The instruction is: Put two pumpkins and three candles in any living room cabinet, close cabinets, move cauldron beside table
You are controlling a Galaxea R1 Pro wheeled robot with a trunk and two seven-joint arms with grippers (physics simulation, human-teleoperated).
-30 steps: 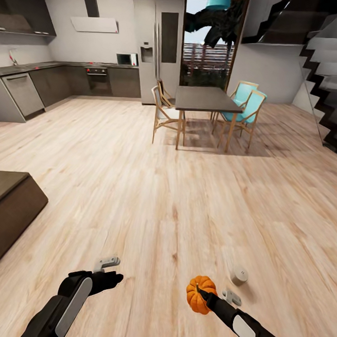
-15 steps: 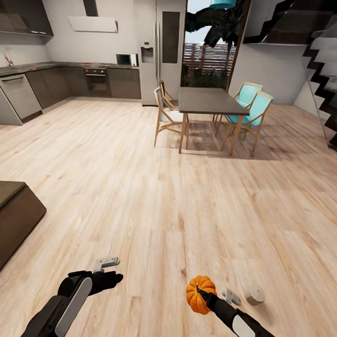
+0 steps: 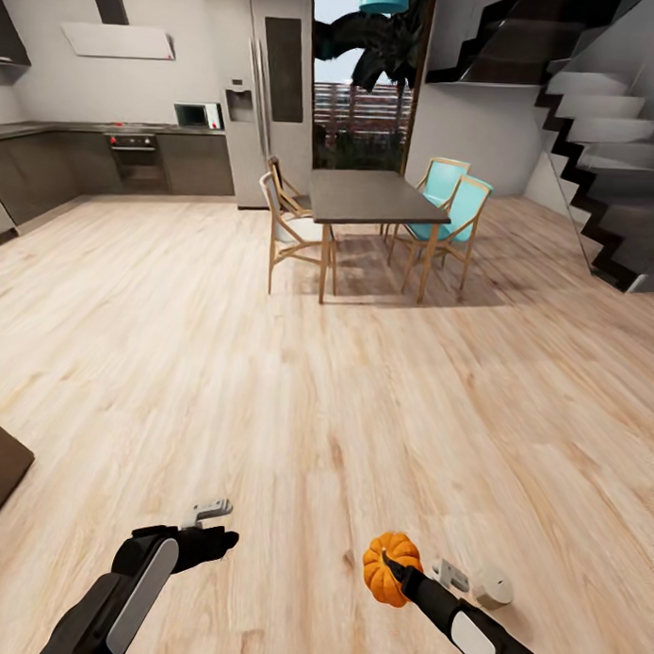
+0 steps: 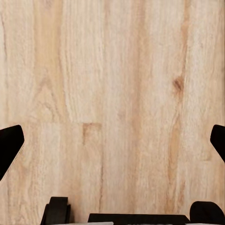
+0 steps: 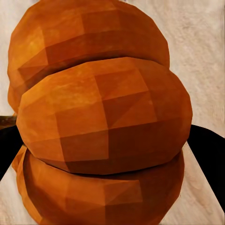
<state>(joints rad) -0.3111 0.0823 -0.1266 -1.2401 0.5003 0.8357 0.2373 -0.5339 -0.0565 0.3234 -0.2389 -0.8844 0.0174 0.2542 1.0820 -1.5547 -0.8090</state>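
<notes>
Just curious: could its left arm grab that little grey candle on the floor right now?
Probably not: the candle lies beyond the pumpkin-holding right gripper, across from the open left gripper.

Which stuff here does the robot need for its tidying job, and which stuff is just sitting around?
For the job:
- pumpkin, held in the right pincer
- candle on the floor beside it
- dark cabinet corner
- left pincer, open with nothing in it

Just sitting around:
- dining table
- teal chairs
- fridge
- stairs
</notes>
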